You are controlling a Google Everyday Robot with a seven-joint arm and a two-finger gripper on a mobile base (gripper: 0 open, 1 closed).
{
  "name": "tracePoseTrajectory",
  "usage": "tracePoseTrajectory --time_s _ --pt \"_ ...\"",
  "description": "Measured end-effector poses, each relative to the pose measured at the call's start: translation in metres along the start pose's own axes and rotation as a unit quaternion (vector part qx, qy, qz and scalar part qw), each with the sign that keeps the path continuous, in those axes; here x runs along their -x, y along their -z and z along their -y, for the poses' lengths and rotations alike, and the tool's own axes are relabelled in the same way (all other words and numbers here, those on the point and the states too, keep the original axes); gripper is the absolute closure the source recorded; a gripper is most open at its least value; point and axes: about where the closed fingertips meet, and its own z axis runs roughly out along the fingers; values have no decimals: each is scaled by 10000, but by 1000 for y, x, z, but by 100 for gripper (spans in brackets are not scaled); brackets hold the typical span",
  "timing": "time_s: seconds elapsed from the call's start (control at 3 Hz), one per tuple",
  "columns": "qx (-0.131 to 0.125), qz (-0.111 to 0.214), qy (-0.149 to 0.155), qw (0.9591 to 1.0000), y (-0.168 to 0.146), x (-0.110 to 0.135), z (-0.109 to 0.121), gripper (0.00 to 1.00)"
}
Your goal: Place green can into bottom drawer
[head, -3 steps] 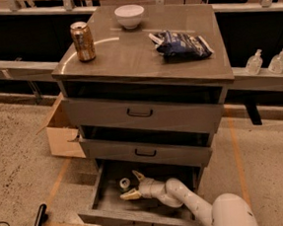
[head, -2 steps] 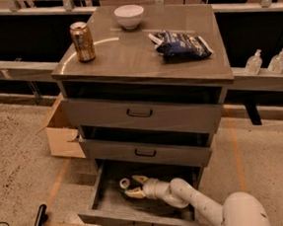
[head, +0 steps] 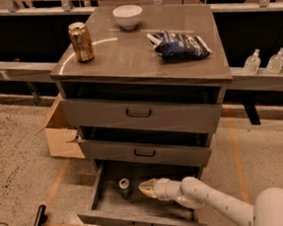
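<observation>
Since a second ago the pincer (head: 147, 188) has eased back, and now sits just right of the green can (head: 124, 188), seemingly not touching it; whether it is open or closed I cannot tell. That can stands upright on the floor of the pulled-out bottom drawer (head: 141, 220), green body, silver top. I judge it light, stiff yet dentable, smooth; best gripped across the mid body. Far above the green can, a gold-brown can (head: 81, 41) stands on the cabinet top
</observation>
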Motion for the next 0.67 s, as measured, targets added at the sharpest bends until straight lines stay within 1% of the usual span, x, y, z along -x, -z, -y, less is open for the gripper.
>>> tracePoseTrajectory --time_s 0.33,0.67 --pt "-27 -240 -111 9996 47 18 -12 98" --pt "31 -389 -366 9986 90 39 -36 100"
